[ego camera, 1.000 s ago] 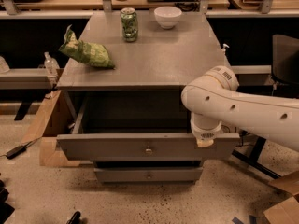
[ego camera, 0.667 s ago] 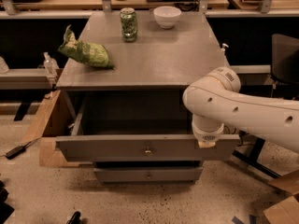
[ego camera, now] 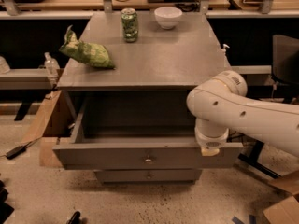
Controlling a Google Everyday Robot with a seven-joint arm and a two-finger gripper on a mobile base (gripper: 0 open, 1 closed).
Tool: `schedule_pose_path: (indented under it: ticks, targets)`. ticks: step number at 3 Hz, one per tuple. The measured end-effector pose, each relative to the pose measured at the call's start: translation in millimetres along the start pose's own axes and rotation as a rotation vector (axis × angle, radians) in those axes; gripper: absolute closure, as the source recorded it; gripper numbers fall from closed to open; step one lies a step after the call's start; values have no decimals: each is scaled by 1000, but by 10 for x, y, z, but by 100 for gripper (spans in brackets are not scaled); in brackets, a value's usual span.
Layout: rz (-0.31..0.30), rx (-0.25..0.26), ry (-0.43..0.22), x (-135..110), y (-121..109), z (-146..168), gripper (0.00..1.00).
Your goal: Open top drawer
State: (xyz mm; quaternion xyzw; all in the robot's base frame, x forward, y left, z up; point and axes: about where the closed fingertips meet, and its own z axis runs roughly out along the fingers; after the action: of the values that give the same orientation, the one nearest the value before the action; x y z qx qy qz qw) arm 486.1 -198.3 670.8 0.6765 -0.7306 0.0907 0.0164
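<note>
Since 0.7 s ago only small changes: top drawer [ego camera: 117,157] front sits a touch lower in frame, i.e. pulled slightly further out, and the white arm [ego camera: 247,113] has shifted a bit down and right with it. Top drawer is open at centre-bottom of the frame, well out from under the grey cabinet top [ego camera: 159,64], and its inside looks bare and dark. Its small round metal knob [ego camera: 148,160] is at the middle of the front, with nothing on it. Gripper [ego camera: 210,149] is at the right end of the drawer's front edge, lower right of centre. The wrist points straight down onto that edge and only a pale tip shows against it. Can't tell how far open the claw is, but it has hold of the drawer. A narrower lower drawer front [ego camera: 148,175] shows just beneath, closed. On the cabinet top: green can [ego camera: 129,25] upright at the back, white bowl [ego camera: 167,17] just to its right, green snack bag [ego camera: 88,54] lying near the left edge. A cardboard box [ego camera: 46,125] stands on the floor at the cabinet's left side, and a clear bottle [ego camera: 50,65] stands above it at the left edge of the frame.
</note>
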Motion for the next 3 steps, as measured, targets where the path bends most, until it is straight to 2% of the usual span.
schedule_pose_path:
  ticks: [2,3]
  targets:
    - [0,0,0,5,-5,-38,100]
    - [4,-35,-9,45,215,-22,100]
